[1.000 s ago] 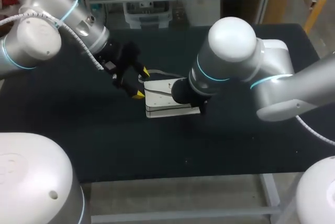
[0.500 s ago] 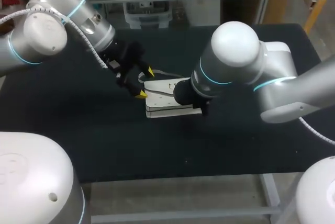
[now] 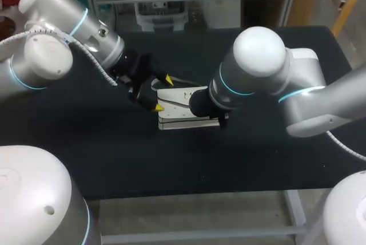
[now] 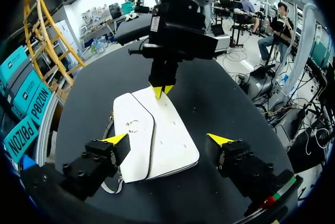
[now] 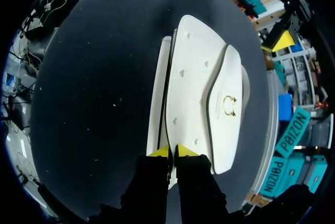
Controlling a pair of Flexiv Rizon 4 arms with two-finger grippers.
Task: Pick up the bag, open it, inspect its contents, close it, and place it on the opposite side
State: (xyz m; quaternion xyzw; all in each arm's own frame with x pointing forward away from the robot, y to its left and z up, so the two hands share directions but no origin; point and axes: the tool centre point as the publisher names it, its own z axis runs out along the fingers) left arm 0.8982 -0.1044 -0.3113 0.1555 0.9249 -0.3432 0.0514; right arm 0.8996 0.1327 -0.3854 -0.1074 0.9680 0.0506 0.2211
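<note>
I judged the flat white leather-look bag [image 3: 177,114] mid-frame light, stiffish and slick, so the right gripper [image 5: 172,152] pinched its thin edge while the left gripper [image 4: 167,139] was spread astride the other end.

Head view dim; wrist views brighter; light seemingly overhead.

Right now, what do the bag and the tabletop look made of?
Bag: white leather or faux leather, smooth, slight sheen, seamed edge. Clasp: gold-toned, likely metal. Tabletop: black, matte, lint specks showing; probably cloth or a mat.
</note>
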